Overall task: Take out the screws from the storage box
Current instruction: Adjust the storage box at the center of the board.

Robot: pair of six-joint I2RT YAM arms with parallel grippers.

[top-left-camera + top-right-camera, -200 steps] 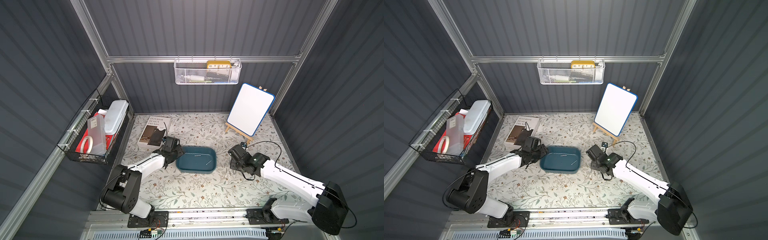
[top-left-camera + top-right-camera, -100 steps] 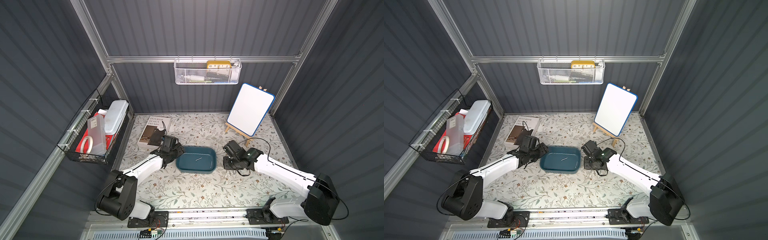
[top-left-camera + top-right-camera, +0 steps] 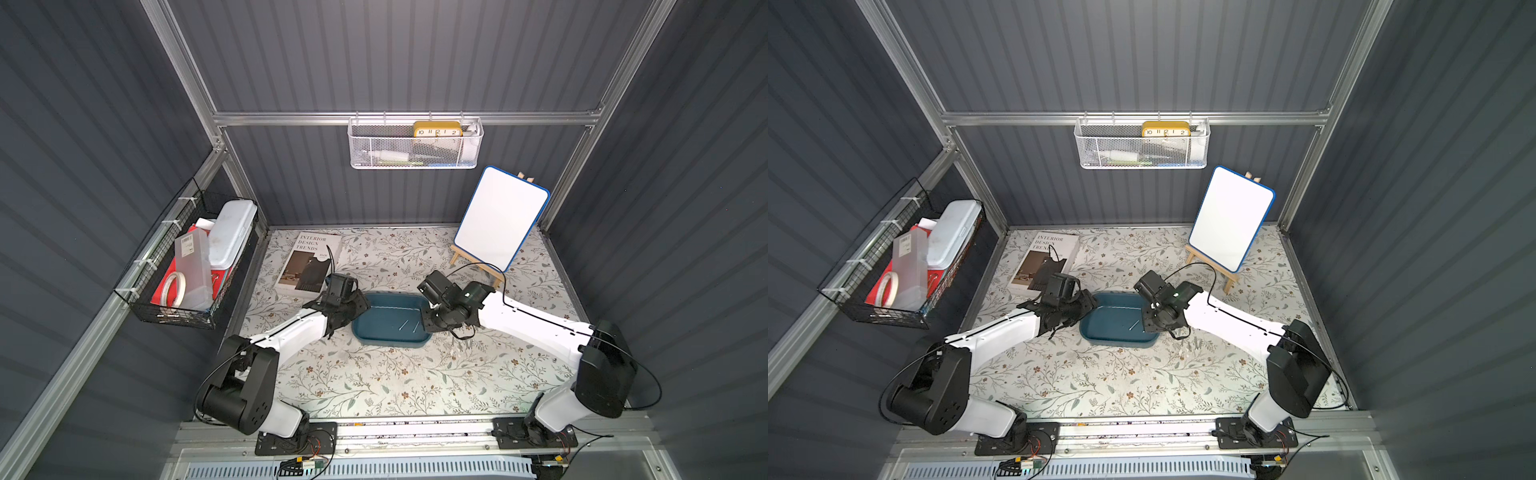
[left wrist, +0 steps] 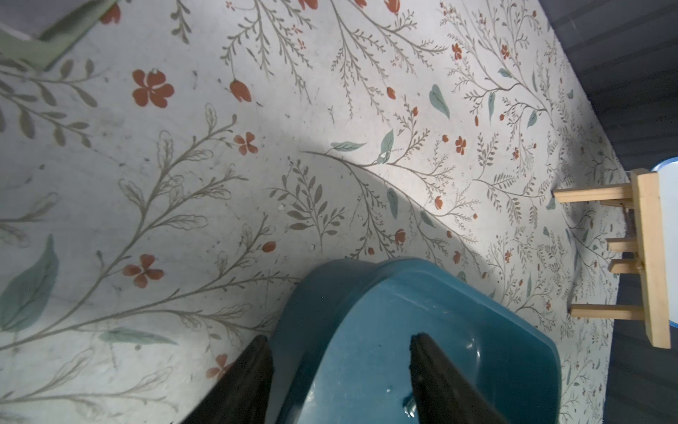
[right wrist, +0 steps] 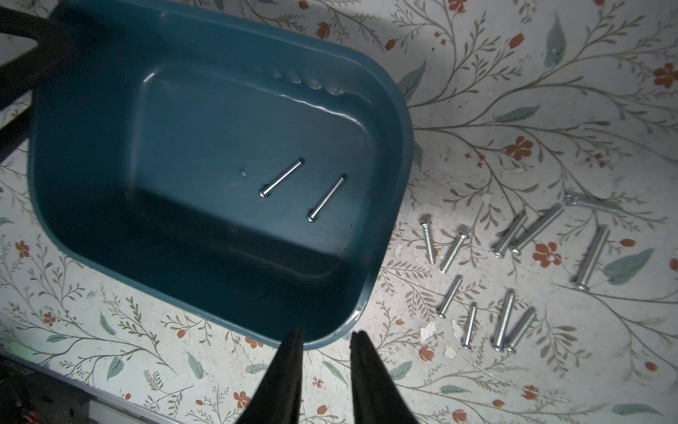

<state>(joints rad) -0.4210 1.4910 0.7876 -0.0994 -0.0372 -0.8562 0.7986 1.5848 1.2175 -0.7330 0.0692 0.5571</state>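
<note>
My left jaws stand apart astride the end wall of the storage box (image 4: pixel 367 312), one inside, one outside; whether they press on it I can't quite tell. My right jaws are slightly parted and empty, just over the opposite rim. Two screws (image 5: pixel 281 177) lie inside the box ahead of them; the rest lie on the counter (image 5: pixel 513 91) off to their side.

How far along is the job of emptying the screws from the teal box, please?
Done: about ten screws lie on the mat beside the storage box. In hand: nothing; right gripper hovers open, left gripper straddles the box wall. Left: two screws inside.
</note>
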